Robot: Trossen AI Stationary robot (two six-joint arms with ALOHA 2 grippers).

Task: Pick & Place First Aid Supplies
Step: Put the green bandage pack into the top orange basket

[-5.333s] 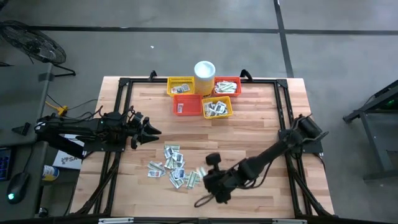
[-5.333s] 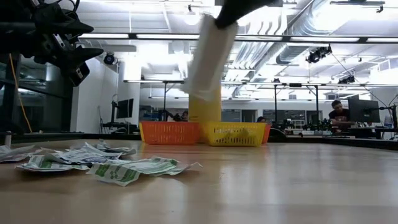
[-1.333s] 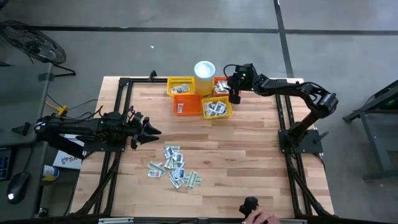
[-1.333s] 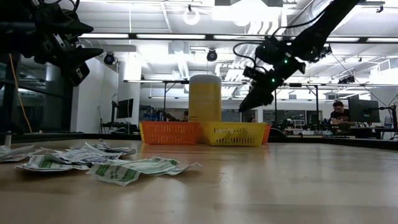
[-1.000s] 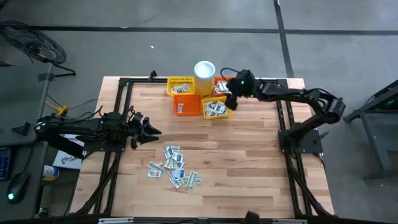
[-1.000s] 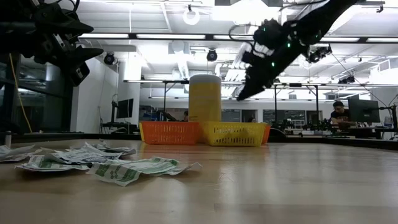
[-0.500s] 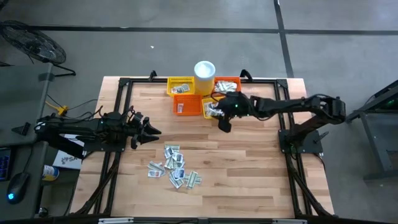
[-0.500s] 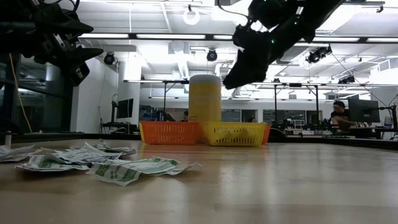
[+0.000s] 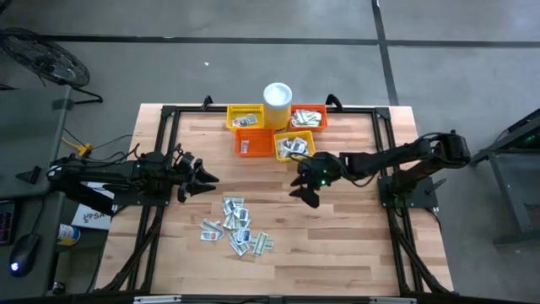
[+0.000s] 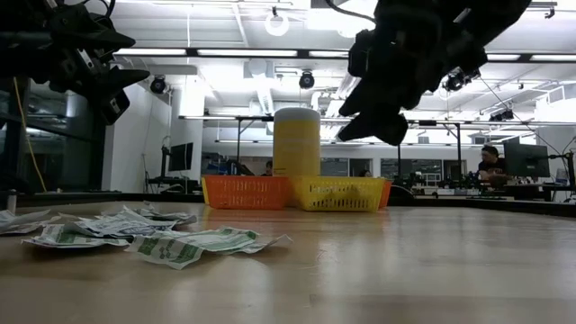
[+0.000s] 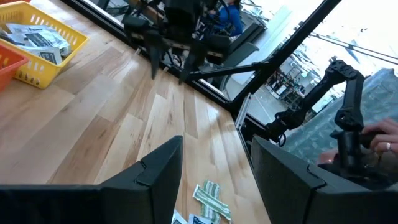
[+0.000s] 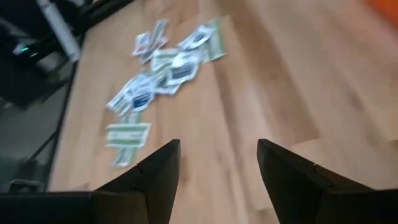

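My right gripper (image 9: 305,187) hangs empty over bare wood, its two dark fingers (image 12: 155,180) spread apart with nothing between them. The loose heap of small white, grey and pale green flat sachets (image 9: 237,226) lies ahead of me toward the table's near edge, well apart from my tips. It spreads in a band; single packets point every way. My left gripper (image 9: 201,178), also spread and empty, waits nearer the heap
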